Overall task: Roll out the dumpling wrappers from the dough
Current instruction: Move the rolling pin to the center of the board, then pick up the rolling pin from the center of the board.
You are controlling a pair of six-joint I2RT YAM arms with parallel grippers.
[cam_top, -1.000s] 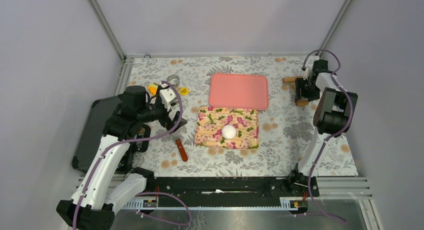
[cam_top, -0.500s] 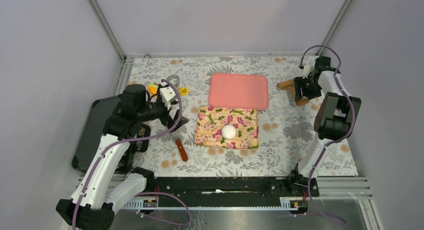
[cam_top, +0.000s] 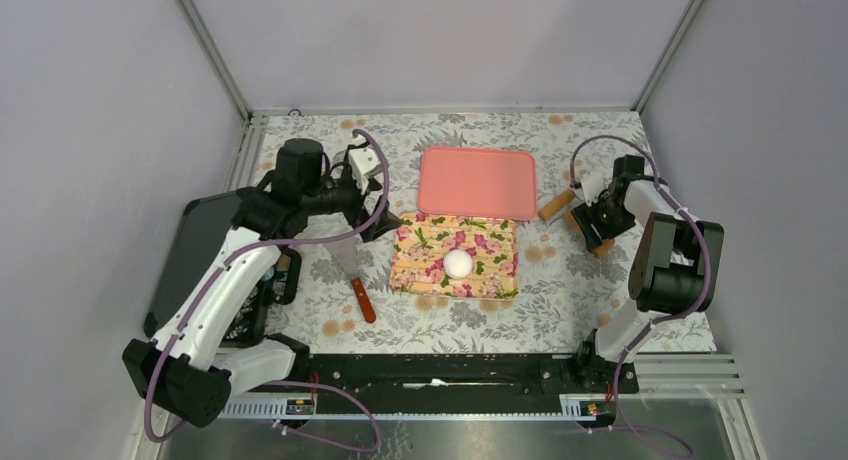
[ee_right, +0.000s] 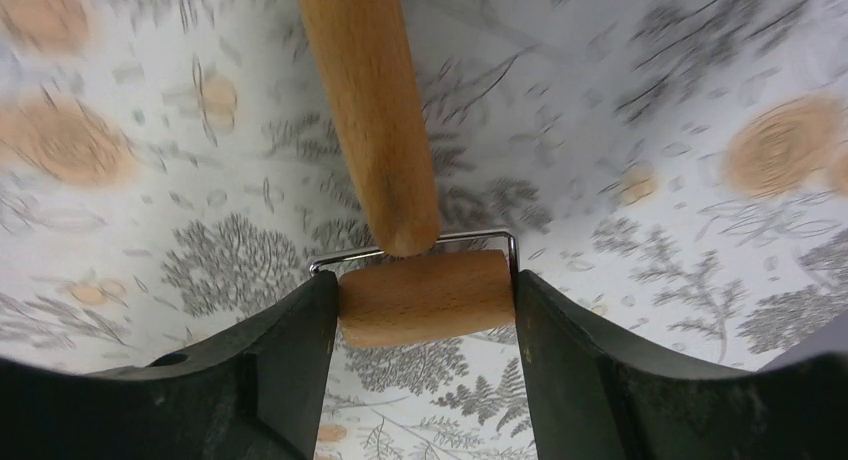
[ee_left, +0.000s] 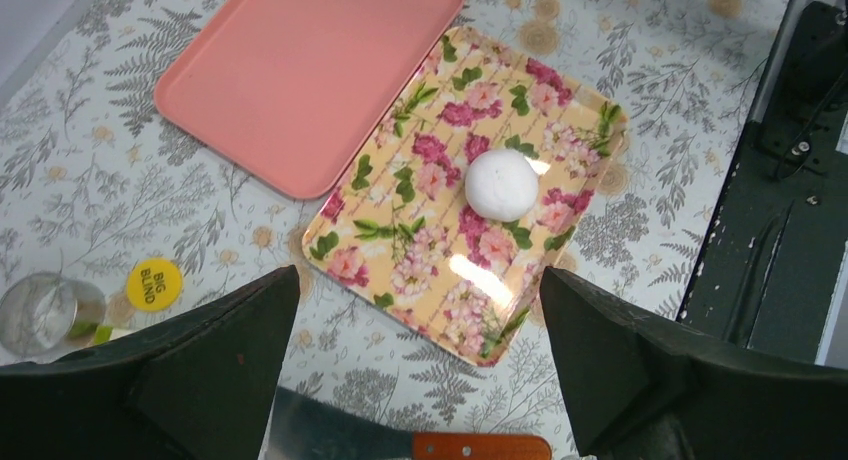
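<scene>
Dough (ee_left: 502,184): soft, light, likely tacky ball, centred on floral tray (cam_top: 500,242) on counter (cam_top: 560,280), best pressed from above; left gripper (ee_left: 418,290) jaws spread, empty; right gripper (ee_right: 425,300) jaws clamped on wooden roller (ee_right: 372,110).

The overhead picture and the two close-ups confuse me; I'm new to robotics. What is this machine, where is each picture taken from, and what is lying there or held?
These are two robot arms bolted at the near edge of a table, each ending in a two-finger gripper. The overhead view looks down from above and behind them; the close-ups come from cameras on the wrists. On the table lie a pink tray, a floral tray carrying a white ball of dough, and a wooden-handled knife. The left gripper is open and empty. The right gripper is shut on a wooden rolling pin, right of the pink tray.
</scene>
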